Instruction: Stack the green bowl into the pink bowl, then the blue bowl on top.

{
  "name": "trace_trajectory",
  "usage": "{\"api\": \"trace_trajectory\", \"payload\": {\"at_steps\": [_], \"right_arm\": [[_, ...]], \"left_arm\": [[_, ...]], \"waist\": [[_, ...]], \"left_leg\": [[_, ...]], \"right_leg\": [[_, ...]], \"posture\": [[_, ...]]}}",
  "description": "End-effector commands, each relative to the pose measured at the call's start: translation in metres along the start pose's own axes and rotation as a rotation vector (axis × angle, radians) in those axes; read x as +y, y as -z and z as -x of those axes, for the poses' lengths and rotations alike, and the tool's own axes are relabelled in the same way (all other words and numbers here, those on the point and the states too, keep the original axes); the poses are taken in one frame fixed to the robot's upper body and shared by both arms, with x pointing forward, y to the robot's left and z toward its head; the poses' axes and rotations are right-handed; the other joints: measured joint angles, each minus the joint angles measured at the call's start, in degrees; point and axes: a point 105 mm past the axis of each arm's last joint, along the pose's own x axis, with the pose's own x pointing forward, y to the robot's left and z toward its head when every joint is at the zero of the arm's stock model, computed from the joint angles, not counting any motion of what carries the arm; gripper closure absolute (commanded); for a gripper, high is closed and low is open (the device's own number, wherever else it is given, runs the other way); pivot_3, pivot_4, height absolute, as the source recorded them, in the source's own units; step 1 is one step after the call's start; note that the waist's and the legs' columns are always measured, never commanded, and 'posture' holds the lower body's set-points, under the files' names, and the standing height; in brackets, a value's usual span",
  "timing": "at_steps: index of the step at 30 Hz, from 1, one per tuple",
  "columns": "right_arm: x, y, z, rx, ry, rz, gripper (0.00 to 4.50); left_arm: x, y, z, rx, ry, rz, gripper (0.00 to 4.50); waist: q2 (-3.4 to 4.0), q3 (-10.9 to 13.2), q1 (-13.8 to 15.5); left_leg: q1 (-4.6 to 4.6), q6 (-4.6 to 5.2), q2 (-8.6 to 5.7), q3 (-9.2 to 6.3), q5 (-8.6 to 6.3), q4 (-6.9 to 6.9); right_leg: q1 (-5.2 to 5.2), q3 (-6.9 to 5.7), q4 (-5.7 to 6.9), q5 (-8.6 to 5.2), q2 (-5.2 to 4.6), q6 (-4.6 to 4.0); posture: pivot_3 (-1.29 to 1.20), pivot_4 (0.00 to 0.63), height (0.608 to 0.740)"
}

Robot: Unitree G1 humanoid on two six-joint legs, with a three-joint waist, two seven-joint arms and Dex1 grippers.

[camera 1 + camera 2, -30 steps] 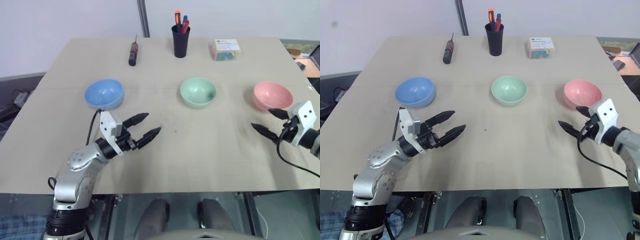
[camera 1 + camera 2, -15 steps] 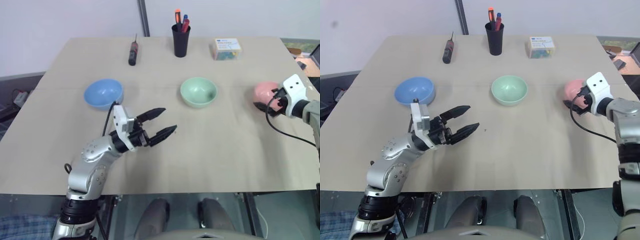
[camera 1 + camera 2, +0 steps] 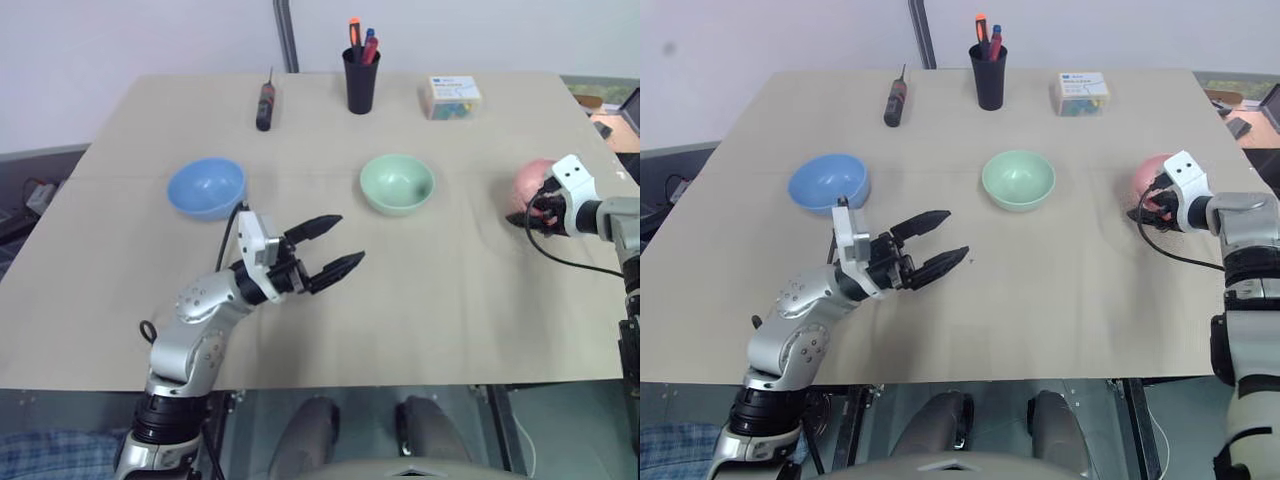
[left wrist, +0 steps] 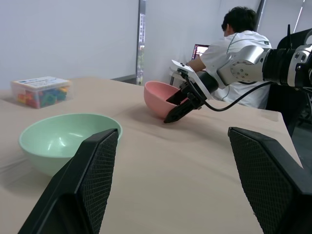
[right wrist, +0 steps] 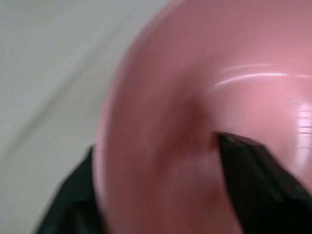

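The pink bowl (image 3: pixel 530 177) sits tipped at the table's right edge. My right gripper (image 3: pixel 530 205) is closing on its near rim, with one finger (image 5: pixel 253 185) inside the bowl and the other against the outer wall. From the left wrist view the same closing gripper shows on the tilted pink bowl (image 4: pixel 156 97). The green bowl (image 3: pixel 397 183) stands upright in the middle of the table. To the left rests the blue bowl (image 3: pixel 206 187). My left gripper (image 3: pixel 348 240) hovers open and empty over the table, nearer than the blue and green bowls, pointing right.
At the back stand a black cup of pens (image 3: pixel 361 80), a screwdriver (image 3: pixel 266 103) and a clear box of coloured pieces (image 3: pixel 451 98). A person (image 4: pixel 239 44) sits at a laptop beyond the table's right edge.
My right gripper moved forward from the near table to the pink bowl and began closing over its rim, and the bowl now tilts. My left gripper shifted a little to the right, still open.
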Motion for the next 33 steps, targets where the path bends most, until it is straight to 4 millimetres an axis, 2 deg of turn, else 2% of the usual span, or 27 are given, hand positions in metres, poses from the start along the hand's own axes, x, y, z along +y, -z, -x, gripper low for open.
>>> {"api": "trace_trajectory", "payload": {"at_steps": [1,4,5,7,14,16,19,22,25,30,33], "right_arm": [[-0.002,-0.012,0.002,-0.025,-0.003,0.035,2.97],[-0.001,-0.012,0.002,-0.026,-0.008,0.052,4.18],[0.000,-0.013,0.002,-0.028,-0.009,0.057,4.44],[0.001,-0.015,0.003,-0.027,-0.012,0.095,4.44],[0.030,-0.022,0.009,-0.003,-0.136,0.342,4.44],[0.058,-0.031,0.014,-0.009,-0.214,0.493,4.44],[0.119,-0.032,0.024,-0.002,-0.381,0.663,4.44],[0.163,-0.035,0.032,-0.023,-0.477,0.748,4.44],[0.201,-0.046,0.038,-0.074,-0.536,0.811,4.44],[0.237,-0.056,0.039,-0.125,-0.576,0.868,4.44],[0.245,-0.058,0.036,-0.137,-0.573,0.907,4.44]], "left_arm": [[0.000,-0.004,0.003,-0.011,-0.006,-0.032,0.68],[0.000,-0.002,0.003,-0.006,-0.008,-0.034,0.68],[0.000,-0.002,0.003,-0.007,-0.009,-0.035,0.68],[0.001,-0.002,0.002,-0.006,-0.011,-0.037,0.68],[0.005,0.001,0.008,0.017,-0.026,-0.048,0.68],[0.008,0.002,0.013,0.036,-0.038,-0.059,0.68],[0.008,0.004,0.019,0.063,-0.039,-0.065,0.68],[0.006,0.002,0.019,0.066,-0.034,-0.049,0.68],[0.006,0.002,0.020,0.078,-0.027,-0.045,0.68],[0.010,0.003,0.022,0.094,-0.027,-0.050,0.68],[0.012,0.000,0.022,0.092,-0.029,-0.052,0.68]], "waist": [[0.00,0.00,-0.09],[-0.01,-0.01,-0.35],[-0.03,-0.02,-0.45],[-0.05,-0.03,-0.59],[-0.03,-0.03,-1.17],[-0.01,-0.02,-1.13],[0.06,0.02,-1.11],[0.07,0.03,-0.93],[0.07,0.04,-0.62],[0.06,0.04,-0.37],[0.06,0.04,0.11]], "left_leg": [[0.00,0.00,0.00,0.00,0.00,0.00],[0.02,0.00,0.00,0.00,0.00,0.03],[0.02,0.00,0.00,-0.01,0.00,0.05],[0.04,0.00,0.01,-0.07,0.00,0.05],[0.02,0.01,0.01,-0.06,0.00,0.03],[0.02,0.01,0.01,-0.06,0.00,0.02],[-0.06,0.00,0.04,-0.13,-0.01,-0.01],[-0.10,0.00,0.07,-0.15,-0.02,-0.01],[-0.10,0.02,0.01,-0.20,-0.03,0.04],[-0.10,-0.01,-0.03,-0.31,-0.01,0.04],[-0.11,-0.02,-0.06,-0.31,-0.01,0.04]], "right_leg": [[0.00,0.00,0.00,0.00,0.00,0.00],[0.02,0.00,0.01,0.00,0.00,0.01],[0.03,0.00,0.03,0.01,0.00,0.01],[0.08,-0.06,0.02,0.00,0.01,0.00],[0.04,-0.03,0.02,0.00,0.00,0.00],[0.03,-0.02,0.03,0.00,0.00,0.00],[-0.05,-0.05,0.02,0.00,0.00,0.00],[-0.11,-0.05,0.01,0.00,-0.02,0.01],[-0.06,-0.11,0.02,0.01,-0.10,0.01],[-0.05,-0.23,0.00,0.00,-0.32,0.00],[-0.05,-0.25,-0.03,0.00,-0.35,0.01]], "posture": [[0.00,0.150,0.740],[0.00,0.150,0.740],[0.00,0.150,0.740],[0.00,0.150,0.740],[0.00,0.150,0.740],[0.00,0.150,0.740],[0.00,0.150,0.740],[0.00,0.150,0.740],[0.00,0.150,0.740],[0.00,0.150,0.740],[0.00,0.150,0.740]]}}
